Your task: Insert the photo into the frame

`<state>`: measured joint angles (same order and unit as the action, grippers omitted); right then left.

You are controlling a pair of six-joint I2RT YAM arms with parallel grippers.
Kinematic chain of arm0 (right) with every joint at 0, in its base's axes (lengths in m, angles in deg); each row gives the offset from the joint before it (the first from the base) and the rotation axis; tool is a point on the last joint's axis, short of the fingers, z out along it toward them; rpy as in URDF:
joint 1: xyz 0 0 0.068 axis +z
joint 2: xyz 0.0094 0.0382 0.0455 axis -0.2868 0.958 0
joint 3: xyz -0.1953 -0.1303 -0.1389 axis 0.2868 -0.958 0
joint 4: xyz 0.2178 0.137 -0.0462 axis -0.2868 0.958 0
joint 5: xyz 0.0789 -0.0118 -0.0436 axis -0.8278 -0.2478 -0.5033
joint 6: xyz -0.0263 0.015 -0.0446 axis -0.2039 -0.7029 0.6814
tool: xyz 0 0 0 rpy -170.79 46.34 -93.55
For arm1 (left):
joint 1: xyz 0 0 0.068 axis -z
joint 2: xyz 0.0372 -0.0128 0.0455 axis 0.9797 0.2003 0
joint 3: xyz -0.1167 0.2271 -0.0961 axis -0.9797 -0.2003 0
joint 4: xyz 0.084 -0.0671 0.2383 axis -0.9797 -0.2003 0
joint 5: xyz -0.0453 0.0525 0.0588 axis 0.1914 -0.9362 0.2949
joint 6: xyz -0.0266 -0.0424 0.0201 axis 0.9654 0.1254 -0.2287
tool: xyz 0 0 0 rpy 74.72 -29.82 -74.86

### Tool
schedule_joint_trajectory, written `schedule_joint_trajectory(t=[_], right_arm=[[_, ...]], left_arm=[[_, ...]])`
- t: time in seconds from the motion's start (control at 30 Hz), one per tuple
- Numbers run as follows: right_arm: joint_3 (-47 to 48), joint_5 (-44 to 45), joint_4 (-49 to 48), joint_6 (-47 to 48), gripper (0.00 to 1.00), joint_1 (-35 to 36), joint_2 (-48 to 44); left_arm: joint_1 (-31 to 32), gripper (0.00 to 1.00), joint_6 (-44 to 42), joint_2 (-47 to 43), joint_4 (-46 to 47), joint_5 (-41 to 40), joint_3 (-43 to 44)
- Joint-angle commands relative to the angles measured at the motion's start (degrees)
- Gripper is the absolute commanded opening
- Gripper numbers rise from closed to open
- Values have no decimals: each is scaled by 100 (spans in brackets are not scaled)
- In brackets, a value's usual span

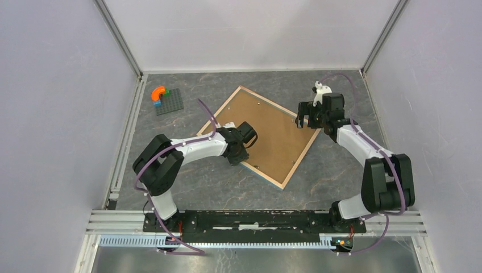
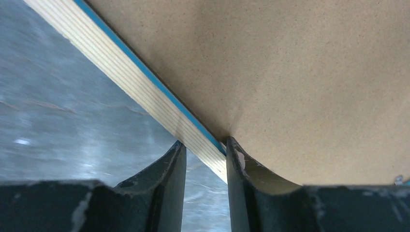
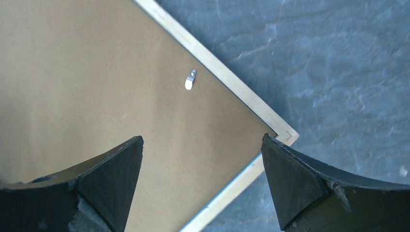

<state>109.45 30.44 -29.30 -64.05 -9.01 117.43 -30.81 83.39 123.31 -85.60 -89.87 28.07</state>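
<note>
The frame [image 1: 301, 159] lies face down on the grey table, light-wood rim up, with a plain brown backing board [image 1: 267, 125] filling it. The photo is hidden. My left gripper [image 1: 238, 161] is at the frame's near-left edge. In the left wrist view the wood rail with its blue side [image 2: 121, 72] runs between the fingers, and my left gripper [image 2: 204, 142] is shut on it, one finger on the board [image 2: 290, 72]. My right gripper [image 1: 303, 120] is open above the frame's right corner. In the right wrist view it [image 3: 203, 142] hovers over the board [image 3: 96, 72] and rail [image 3: 226, 77].
A small metal clip [image 3: 191, 81] sits on the backing board near the right rail. A grey brick baseplate [image 1: 169, 103] with an orange curved brick [image 1: 158, 92] lies at the far left. Enclosure walls stand to the left, right and back.
</note>
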Motion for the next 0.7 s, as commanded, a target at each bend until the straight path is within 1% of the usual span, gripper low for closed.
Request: schedule_joint_trajectory(t=[0.0,0.07,0.1,0.13,0.2,0.3,0.37,0.5,0.57,0.67], right_arm=[[-523,335,294,-52,97,385,-558],[-653,707,609,-102,94,630,-634],[-687,715,740,-136,92,708,-625],[-710,716,868,-147,92,761,-635],[-793,716,996,-200,90,825,-708],[-987,843,963,-310,90,936,-924],[-1007,848,1010,-306,90,1043,-927],[-863,778,1041,-502,90,1239,-658],[-759,867,1043,-874,89,1262,-521],[-752,1248,902,-1597,89,1296,-387]], left_arm=[[-432,19,-2703,-259,-819,-1005,-581],[-610,13,-3444,-453,-815,-973,-658],[-695,11,-3738,-519,-818,-933,-684],[-762,10,-4051,-560,-816,-903,-711],[-996,2,-4345,-624,-823,-762,-757],[-1186,2,-4813,-685,-710,-169,-789],[-1177,2,-5105,-727,-714,-32,-763],[-1094,2,-5386,-801,-703,338,-674],[-1072,2,-5341,-810,-693,569,-687],[-1033,2,-5299,-839,-585,556,-833]])
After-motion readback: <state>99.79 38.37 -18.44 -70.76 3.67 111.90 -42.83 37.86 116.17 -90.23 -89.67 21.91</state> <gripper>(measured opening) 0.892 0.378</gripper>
